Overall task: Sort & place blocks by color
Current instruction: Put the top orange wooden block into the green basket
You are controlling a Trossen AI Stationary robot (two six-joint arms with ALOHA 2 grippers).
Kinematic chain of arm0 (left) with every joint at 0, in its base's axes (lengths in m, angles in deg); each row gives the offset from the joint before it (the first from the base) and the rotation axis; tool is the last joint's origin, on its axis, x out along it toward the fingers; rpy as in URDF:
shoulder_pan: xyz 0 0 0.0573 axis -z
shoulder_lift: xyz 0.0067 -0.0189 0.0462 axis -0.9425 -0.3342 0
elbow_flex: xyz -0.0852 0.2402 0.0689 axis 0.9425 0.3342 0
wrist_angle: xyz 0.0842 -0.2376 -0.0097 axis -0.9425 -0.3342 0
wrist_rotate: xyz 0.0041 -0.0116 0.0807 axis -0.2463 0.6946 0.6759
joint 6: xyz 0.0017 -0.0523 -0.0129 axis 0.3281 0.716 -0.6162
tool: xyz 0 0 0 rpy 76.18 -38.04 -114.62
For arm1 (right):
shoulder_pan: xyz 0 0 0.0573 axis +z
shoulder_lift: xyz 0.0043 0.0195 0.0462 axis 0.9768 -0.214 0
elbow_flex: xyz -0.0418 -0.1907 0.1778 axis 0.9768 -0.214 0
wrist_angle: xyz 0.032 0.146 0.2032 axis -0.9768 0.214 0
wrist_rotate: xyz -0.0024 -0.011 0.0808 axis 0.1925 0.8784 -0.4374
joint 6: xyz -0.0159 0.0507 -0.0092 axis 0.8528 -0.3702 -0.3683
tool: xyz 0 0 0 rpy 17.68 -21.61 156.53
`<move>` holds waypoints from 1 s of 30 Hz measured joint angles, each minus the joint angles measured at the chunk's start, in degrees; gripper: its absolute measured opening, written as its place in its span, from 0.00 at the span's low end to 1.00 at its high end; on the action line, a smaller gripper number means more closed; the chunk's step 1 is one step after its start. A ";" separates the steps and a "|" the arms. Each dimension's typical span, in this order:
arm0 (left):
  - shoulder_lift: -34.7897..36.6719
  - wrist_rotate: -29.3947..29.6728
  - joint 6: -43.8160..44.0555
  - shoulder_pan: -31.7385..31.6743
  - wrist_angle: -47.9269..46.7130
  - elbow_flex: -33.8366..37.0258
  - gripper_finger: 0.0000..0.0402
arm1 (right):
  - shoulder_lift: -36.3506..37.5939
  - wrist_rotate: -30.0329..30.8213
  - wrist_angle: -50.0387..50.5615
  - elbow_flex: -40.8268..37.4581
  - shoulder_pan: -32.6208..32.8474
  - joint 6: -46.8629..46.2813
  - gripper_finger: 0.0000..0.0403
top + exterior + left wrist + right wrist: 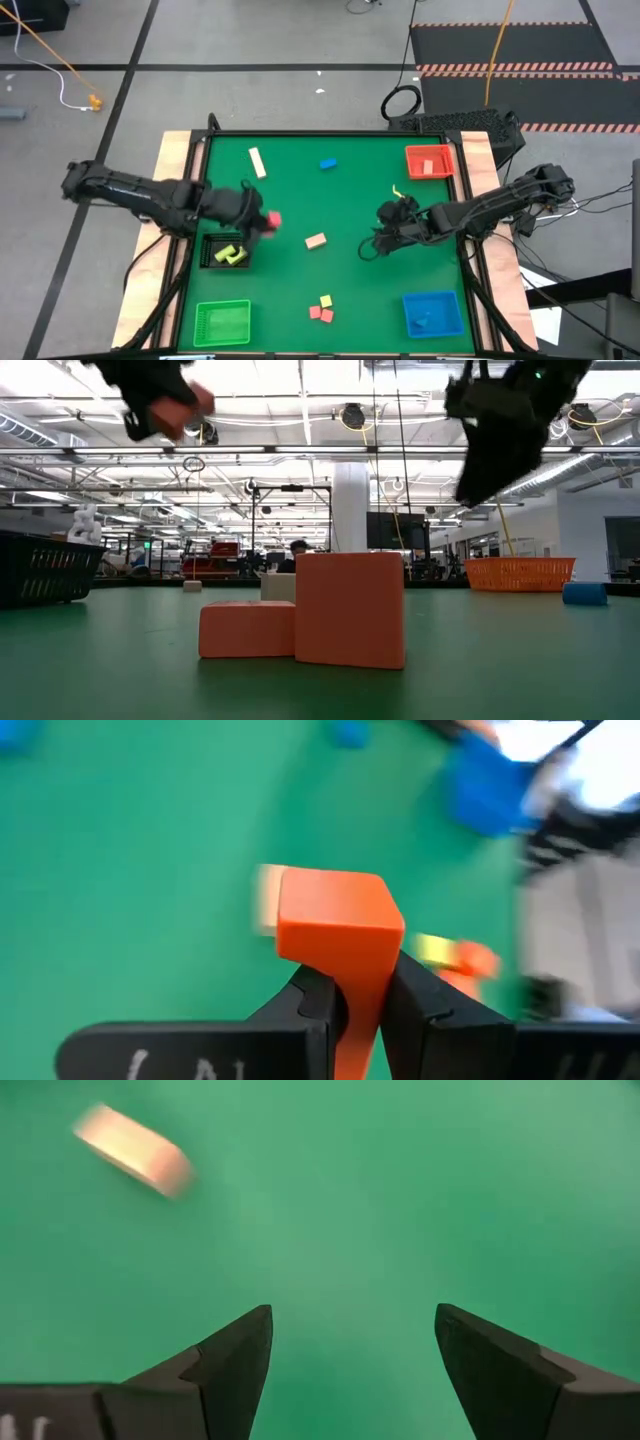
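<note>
My left gripper (265,220) hangs high over the table's left middle, shut on a red block (273,220) that also shows in the left wrist view (335,920) and the low view (186,408). My right gripper (376,242) is open above bare green table right of centre, its fingers wide apart (350,1350). A tan block (135,1148) lies flat on the table ahead of it (316,241). Loose on the table are a tan bar (257,162), a blue block (328,163), and two red blocks (320,314) with a yellow one (326,300) near the front edge. My left gripper pinches the red block's narrow near end (358,995) between its two fingers (315,1005). The block's wider end (335,915) sticks out beyond the fingertips. The fingers point toward the table's right, slanting down. The block is lifted well clear of the table.
A red tray (430,162) stands at the far right, a blue tray (432,312) at the near right and a green tray (222,322) at the near left. A black bin (212,252) with yellow blocks sits just below the left gripper. Open green table lies between the arms.
</note>
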 joint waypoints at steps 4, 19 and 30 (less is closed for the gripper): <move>-0.88 -0.38 8.74 9.71 1.59 0.04 0.11 | 0.00 -4.52 8.52 0.00 -1.58 -2.68 0.67; -6.15 -12.00 56.03 35.24 -4.05 0.02 0.11 | 0.00 -13.40 13.14 0.00 -2.95 -2.31 0.67; -13.93 -17.65 66.38 40.88 -3.33 0.02 0.13 | 0.00 -12.86 13.05 0.00 -2.79 -0.03 0.67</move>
